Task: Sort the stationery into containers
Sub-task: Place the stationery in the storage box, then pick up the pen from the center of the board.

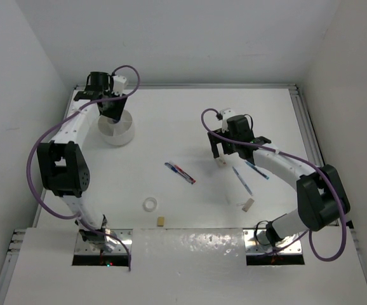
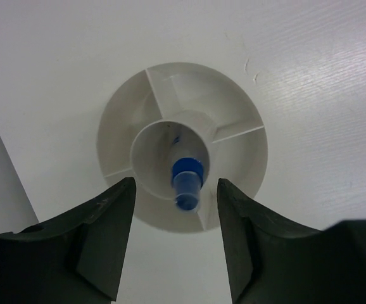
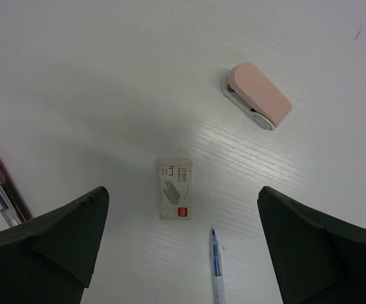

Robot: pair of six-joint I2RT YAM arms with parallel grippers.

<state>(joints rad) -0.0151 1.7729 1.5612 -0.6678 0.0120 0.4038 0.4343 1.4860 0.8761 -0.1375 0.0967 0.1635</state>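
I am hovering my half-open, empty left gripper (image 2: 176, 190) over the round white bowl (image 2: 233, 107); rising straight should clear the blue pen inside.

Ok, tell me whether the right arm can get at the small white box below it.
Probably yes. The right end effector hangs open over the small white box, with bare table either side. Only the blue pen lies near, its tip apart from the box.

Pen (image 2: 187, 182) in bowl (image 2: 237, 114) centre well
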